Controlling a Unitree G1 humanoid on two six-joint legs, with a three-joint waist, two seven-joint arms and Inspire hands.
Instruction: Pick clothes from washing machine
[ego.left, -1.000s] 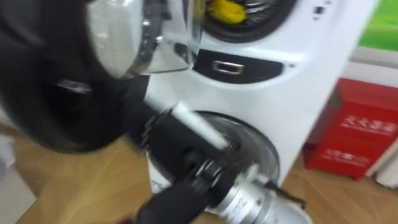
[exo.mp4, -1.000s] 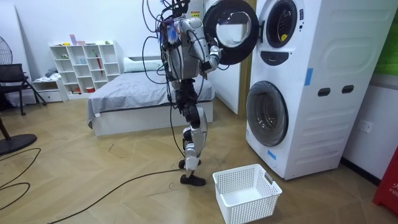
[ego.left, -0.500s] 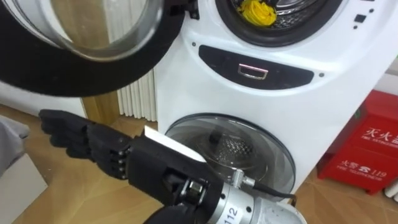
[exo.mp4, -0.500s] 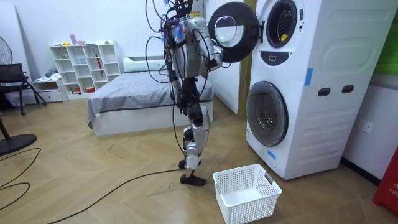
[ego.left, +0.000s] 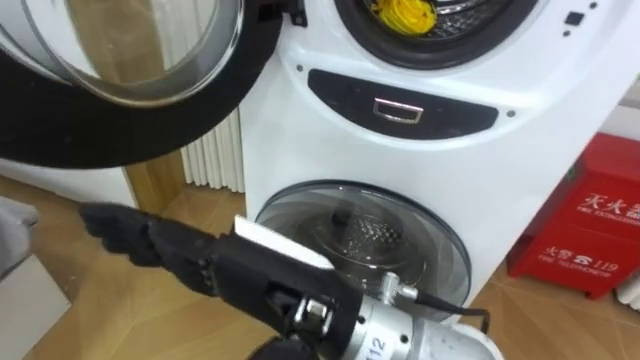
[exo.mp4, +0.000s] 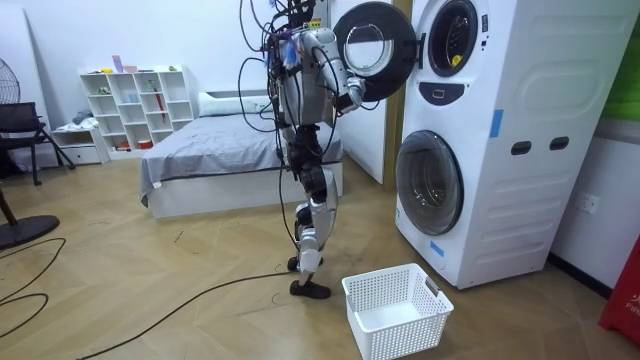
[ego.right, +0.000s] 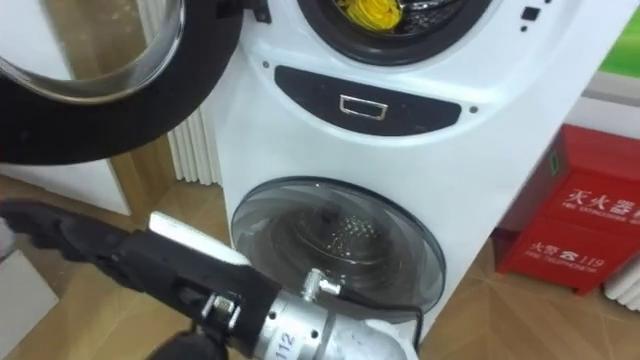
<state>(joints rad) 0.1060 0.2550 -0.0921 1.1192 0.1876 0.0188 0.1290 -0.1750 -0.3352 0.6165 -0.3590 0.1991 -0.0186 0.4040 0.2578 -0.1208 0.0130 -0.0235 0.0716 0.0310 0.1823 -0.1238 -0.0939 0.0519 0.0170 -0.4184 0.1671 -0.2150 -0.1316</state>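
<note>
Presently right robot hand (ego.left: 170, 245) flat, empty, under open door (ego.left: 100, 140). Best lift it clear, reach into drum (ego.left: 455, 12), pinch yellow cloth (ego.left: 405, 14).

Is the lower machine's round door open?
No, the lower door is shut against its machine, while the upper door hangs open.
</note>
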